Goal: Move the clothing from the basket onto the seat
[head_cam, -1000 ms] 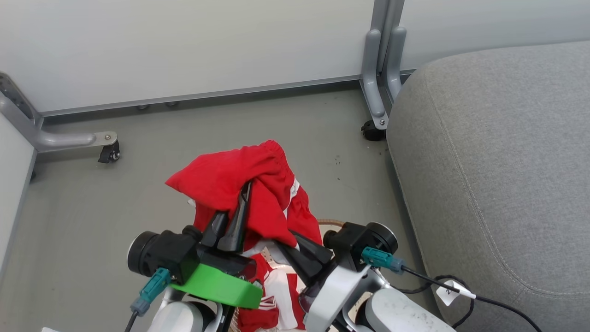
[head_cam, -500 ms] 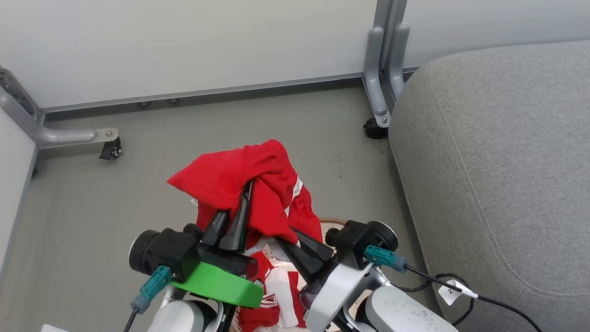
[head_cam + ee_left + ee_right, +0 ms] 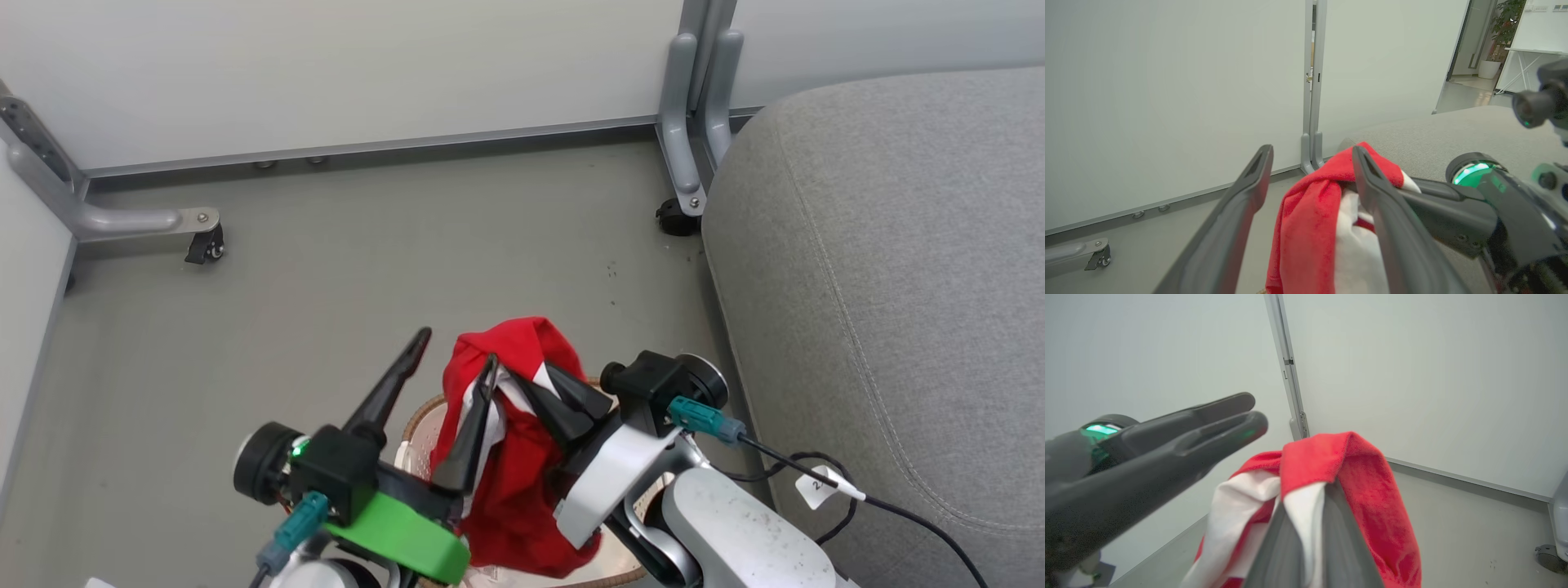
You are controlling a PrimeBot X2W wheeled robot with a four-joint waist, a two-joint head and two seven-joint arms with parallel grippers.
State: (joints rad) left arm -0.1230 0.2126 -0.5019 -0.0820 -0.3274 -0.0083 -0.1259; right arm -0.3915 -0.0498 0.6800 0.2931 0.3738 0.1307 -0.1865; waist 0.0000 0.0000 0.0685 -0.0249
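Pinches the soft red-and-white fabric garment (image 3: 514, 482) in the tightly closed right gripper (image 3: 535, 374); holds the left gripper (image 3: 456, 346) spread wide, one side against that garment.

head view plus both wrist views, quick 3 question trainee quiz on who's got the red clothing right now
1. True or false: the left gripper has its fingers spread wide open.
2. Pick one: the clothing is pinched by
A. the right gripper
B. the left gripper
C. a person's hand
3. Fill in: the clothing hangs above the ____, not yet on the seat.

Key
1. True
2. A
3. basket
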